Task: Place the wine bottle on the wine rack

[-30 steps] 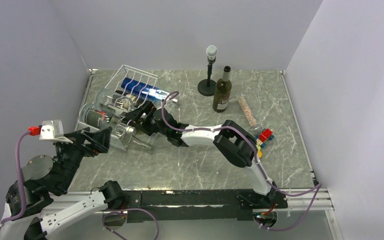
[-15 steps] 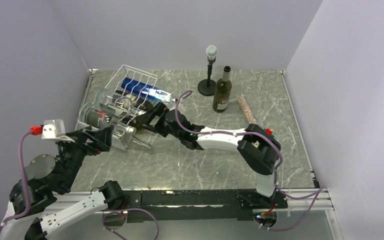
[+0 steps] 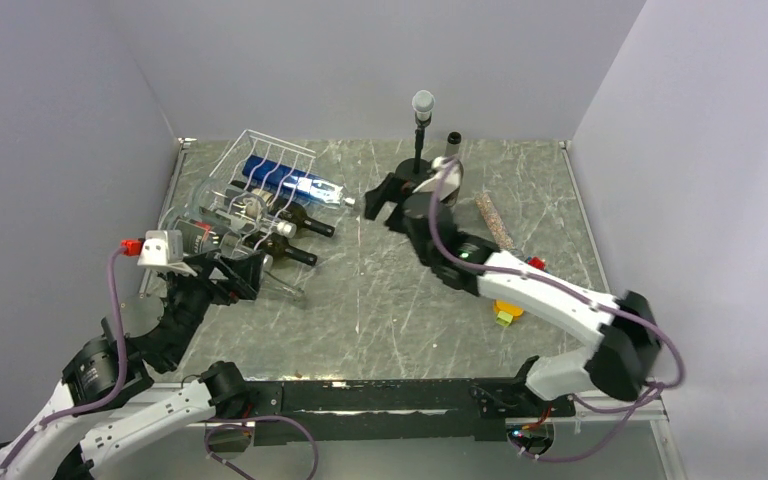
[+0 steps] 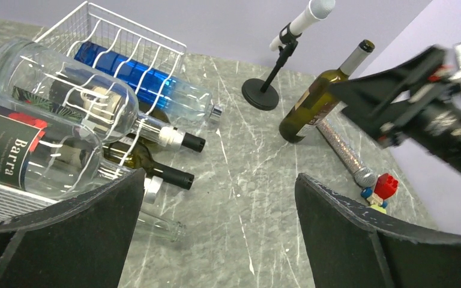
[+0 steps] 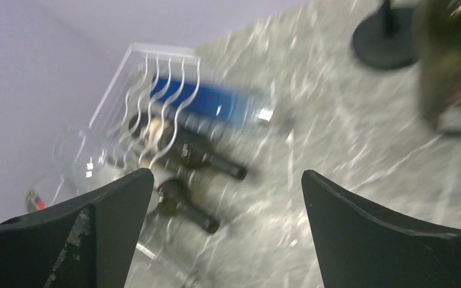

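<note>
Upright dark green glass wine bottle (image 3: 453, 140): in the top view only the neck tip is clear; the body sits behind the right gripper (image 3: 385, 205) and its cable.
Small coloured toy bricks (image 3: 506, 313): partly under the right arm, shapes too small to tell.
White wire wine rack (image 5: 163, 52): smeared in the right wrist view, bottle labels unreadable.
Rack's near corner: behind the left gripper (image 3: 240, 275) in the top view.
Clear glass bottle with a dark "Barra" label (image 4: 12, 150): cut by the left edge.

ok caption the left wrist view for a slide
Open left gripper faces bottles lying in the wine rack; one wine bottle stands apart.
</note>
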Robot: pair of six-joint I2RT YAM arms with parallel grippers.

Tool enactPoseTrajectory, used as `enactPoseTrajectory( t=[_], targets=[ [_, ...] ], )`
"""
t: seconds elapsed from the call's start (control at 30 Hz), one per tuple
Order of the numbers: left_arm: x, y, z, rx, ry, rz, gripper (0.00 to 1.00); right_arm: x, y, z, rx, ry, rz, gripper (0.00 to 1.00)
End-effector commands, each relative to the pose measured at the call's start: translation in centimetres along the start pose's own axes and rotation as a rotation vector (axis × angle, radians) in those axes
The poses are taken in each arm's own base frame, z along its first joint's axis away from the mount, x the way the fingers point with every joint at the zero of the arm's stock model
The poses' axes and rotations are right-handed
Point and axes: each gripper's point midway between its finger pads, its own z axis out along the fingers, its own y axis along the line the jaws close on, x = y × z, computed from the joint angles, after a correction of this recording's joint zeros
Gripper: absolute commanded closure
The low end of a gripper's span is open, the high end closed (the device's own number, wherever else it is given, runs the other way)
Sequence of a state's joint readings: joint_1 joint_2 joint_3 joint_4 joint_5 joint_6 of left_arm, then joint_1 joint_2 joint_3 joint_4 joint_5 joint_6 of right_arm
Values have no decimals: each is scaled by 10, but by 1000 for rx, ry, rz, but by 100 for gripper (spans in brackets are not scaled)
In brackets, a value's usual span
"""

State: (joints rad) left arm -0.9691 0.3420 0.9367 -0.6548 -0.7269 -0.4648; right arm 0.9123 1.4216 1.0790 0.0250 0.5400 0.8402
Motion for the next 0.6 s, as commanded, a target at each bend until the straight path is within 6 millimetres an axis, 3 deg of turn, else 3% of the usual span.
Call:
enactPoseTrajectory(
  t=[0.0, 0.13, 0.27, 0.4, 0.57],
  targets=[
    [-13, -12, 6, 33, -53, -18, 1, -107, -19, -45, 73, -240, -315, 0],
    [-16, -11, 9, 17, -74, -6, 1, -165, -45, -59, 173, -252, -402, 0],
    [-16, -12, 17, -6, -86, 32, 1, -199, -65, -52, 246, -240, -512, 0],
    [0, -27, 37, 12, -55, 107, 1, -213, -82, -33, 272, -191, -547, 5],
    [36, -44, 59, 7, 88, 168, 1, -211, -90, -6, 173, -101, -562, 10]
  ],
)
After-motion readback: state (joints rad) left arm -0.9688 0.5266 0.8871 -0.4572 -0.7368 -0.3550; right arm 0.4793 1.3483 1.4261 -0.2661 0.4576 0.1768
